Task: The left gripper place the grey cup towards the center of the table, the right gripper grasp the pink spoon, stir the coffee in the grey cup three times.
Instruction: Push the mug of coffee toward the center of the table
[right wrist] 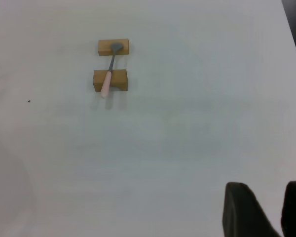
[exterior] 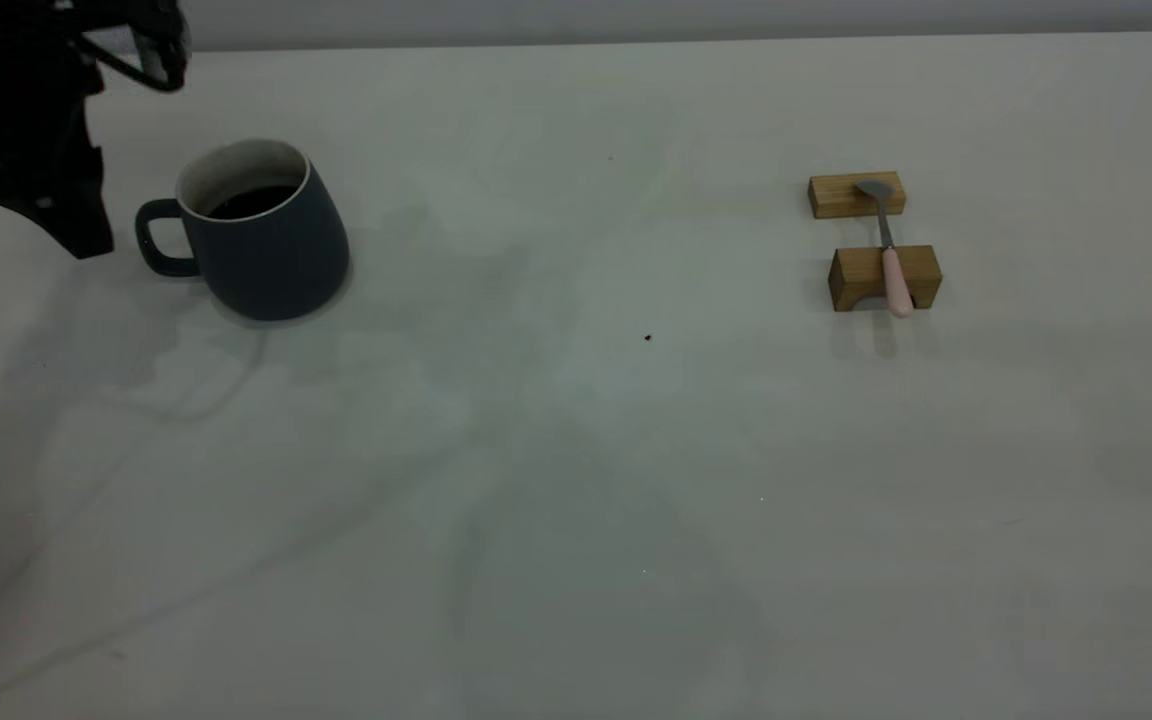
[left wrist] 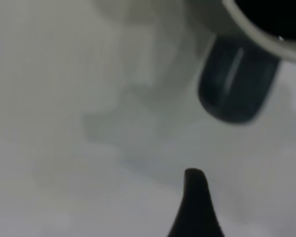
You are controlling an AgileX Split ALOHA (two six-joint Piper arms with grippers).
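Note:
The grey cup [exterior: 266,250] stands at the table's [exterior: 576,450] far left with dark coffee [exterior: 254,201] inside; its handle [exterior: 158,240] points toward my left gripper [exterior: 71,225], which hovers just beside it without touching. In the left wrist view the handle [left wrist: 234,84] and white rim show beyond one black finger [left wrist: 195,202]; the jaws look open and empty. The pink spoon [exterior: 891,255] lies across two wooden blocks at the right, also seen in the right wrist view, spoon [right wrist: 108,75]. My right gripper [right wrist: 269,190] hangs far from it, slightly open, holding nothing.
Two tan wooden blocks [exterior: 836,195] [exterior: 856,277] carry the spoon, bowl on the far block, handle on the near one. A tiny dark speck [exterior: 648,338] lies mid-table. The table's far edge meets a grey wall at the back.

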